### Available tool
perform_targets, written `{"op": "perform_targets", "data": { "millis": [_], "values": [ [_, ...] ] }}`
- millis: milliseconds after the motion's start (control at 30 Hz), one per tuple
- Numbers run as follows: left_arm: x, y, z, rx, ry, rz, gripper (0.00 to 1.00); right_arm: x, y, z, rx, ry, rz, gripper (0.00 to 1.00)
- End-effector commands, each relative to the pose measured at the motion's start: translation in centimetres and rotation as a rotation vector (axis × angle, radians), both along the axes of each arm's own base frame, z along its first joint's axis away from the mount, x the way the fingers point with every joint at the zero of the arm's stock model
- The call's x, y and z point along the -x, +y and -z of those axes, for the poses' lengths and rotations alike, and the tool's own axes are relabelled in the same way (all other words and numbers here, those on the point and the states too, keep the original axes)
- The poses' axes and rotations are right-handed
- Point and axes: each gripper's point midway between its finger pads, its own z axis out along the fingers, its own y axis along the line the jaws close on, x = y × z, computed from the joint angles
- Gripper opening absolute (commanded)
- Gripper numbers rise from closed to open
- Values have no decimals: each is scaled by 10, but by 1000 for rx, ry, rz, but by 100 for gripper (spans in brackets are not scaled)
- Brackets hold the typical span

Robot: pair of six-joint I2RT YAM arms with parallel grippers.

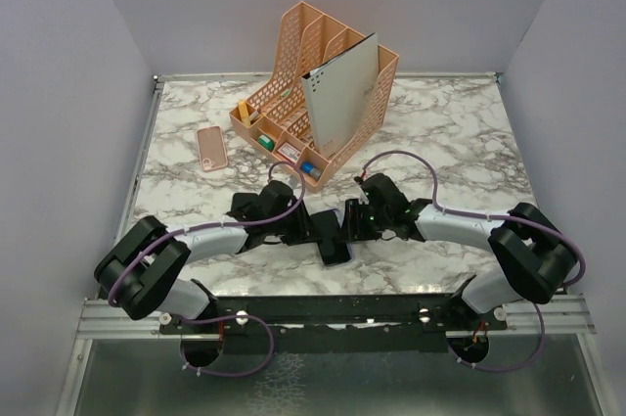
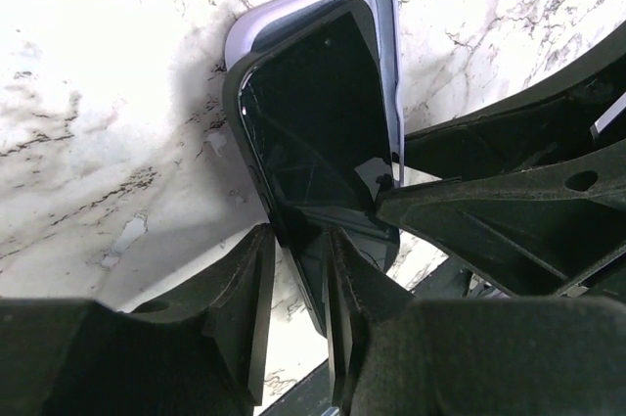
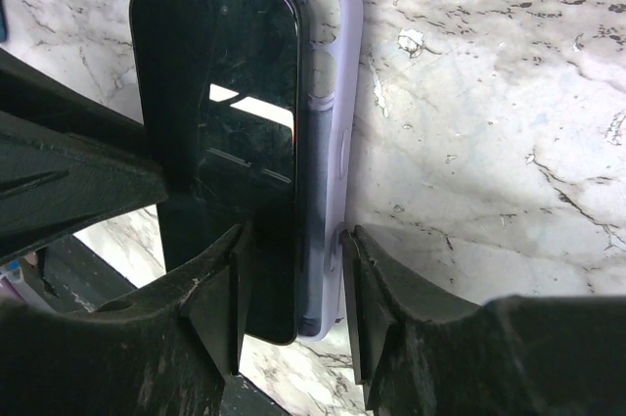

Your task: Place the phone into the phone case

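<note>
Where the marble table runs to the far left, a pink slab lies flat, just left of a peach desk organiser. Left arm: elbow folded at the near left, forearm stretched low to the right, toward the table's near centre. Left gripper: jaws narrow, one finger on each face of the phone at its long edge; looks like a hold. Phone black, screen up, tilted, one end down in the lavender phone case, shifted off to one side so the case's camera cut-outs show. Case flat on the marble at near centre. Right arm mirrors the left: elbow at the near right, forearm low, reaching left. Right gripper: jaws about half apart, straddling the case's side wall and the phone's edge. Cannot tell whether it clamps.
</note>
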Motion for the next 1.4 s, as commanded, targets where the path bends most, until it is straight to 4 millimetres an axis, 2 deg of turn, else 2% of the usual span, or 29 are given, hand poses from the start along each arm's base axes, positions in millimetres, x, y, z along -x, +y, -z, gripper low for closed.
{"op": "perform_targets", "data": {
  "millis": [0, 467, 967, 1367],
  "values": [
    [-10, -11, -10, 13, -40, 2, 30, 3, 6, -6, -61, 0, -20, 45],
    [-8, -23, -13, 16, -27, 23, 23, 3, 11, -9, -94, -11, -27, 43],
    [5, -36, -18, 46, 47, 41, 25, 5, 12, -8, -112, 1, -22, 43],
    [4, -35, -15, 17, 36, 34, 26, 5, 8, -16, -102, -8, -13, 51]
  ]
}}
